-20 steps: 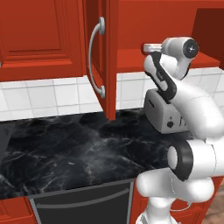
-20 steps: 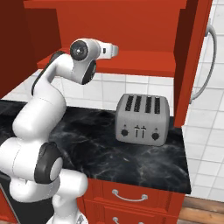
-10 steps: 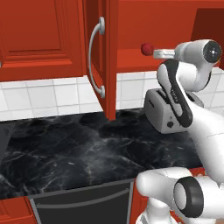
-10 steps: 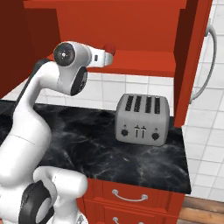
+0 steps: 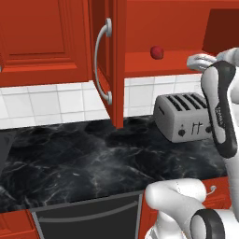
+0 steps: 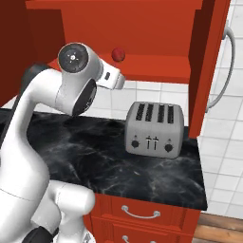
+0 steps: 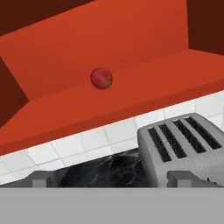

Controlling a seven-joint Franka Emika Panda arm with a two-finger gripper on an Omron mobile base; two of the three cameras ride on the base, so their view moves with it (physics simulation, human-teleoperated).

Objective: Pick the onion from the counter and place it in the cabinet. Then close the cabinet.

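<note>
Left base view first: the onion [image 5: 157, 52] sits on the red shelf inside the cabinet [image 5: 168, 64], a small, glossy, dark red ball well back from the shelf's front edge. So the placing looks done. What's left is the doors: the left door [image 5: 114, 60] stands wide open, edge-on to us, its curved silver bar handle [image 5: 100, 68] catching the light. Below, the counter [image 5: 88, 158] is black stone with faint white veins, and a brushed-metal toaster [image 5: 183, 116] sits on it under the shelf.

Right base view: same onion [image 6: 118, 54] on the shelf, nothing touching it. The right door [image 6: 210, 66] hangs open too, a tall red slab with its own silver handle [image 6: 229, 69]. Both doors need swinging shut, by my read. The boxy four-slot toaster [image 6: 154, 129] has rounded corners and small dark knobs.

Hand view: the gripper [image 7: 110, 179] shows two grey tips spread wide apart with nothing between them. It looks slightly down at the onion [image 7: 101, 78], round and smooth against the flat matte red back wall. White square tiles [image 7: 87, 142] run below the shelf.
</note>
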